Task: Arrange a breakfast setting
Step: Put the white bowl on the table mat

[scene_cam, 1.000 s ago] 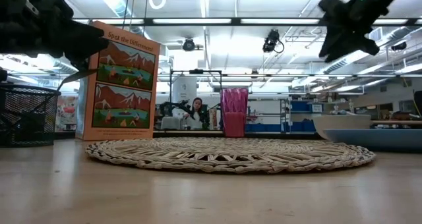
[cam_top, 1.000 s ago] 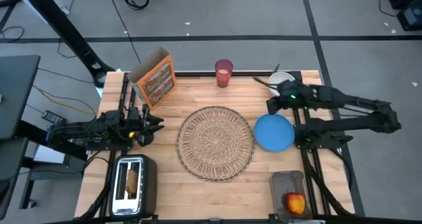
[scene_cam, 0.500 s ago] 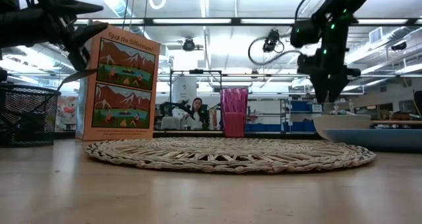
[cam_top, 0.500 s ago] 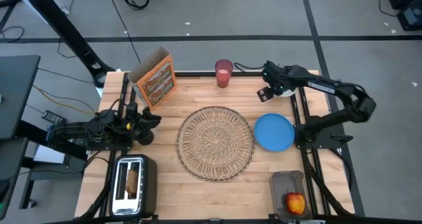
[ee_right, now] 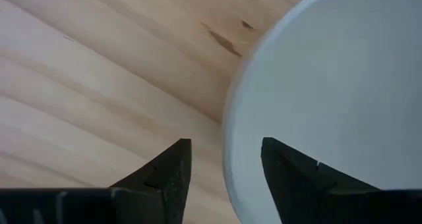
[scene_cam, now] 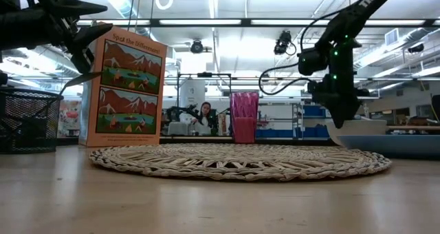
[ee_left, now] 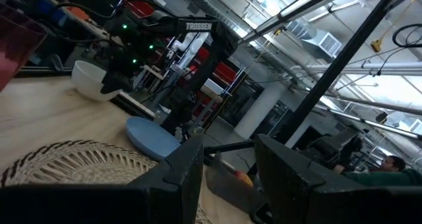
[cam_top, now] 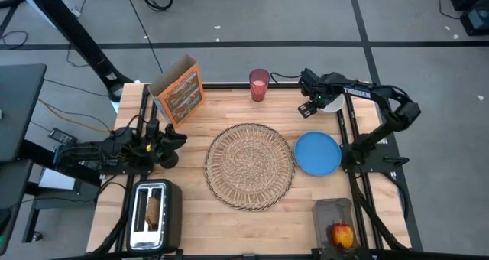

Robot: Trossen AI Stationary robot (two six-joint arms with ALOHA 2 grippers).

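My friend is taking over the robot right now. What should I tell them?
Right gripper: fingers open, straddling the rim of the white bowl at the table's far right corner, not closed on it.
Left gripper: fingers apart, holding nothing, waiting at the left side, near the toaster.
Things: wicker placemat in the middle, bare. Blue plate right of it. Pink cup and cereal box at the far edge. Toast slice in the toaster. Apple in a tray at the near right.
Done: nothing is on the placemat.
Left: grip the bowl, then set everything.
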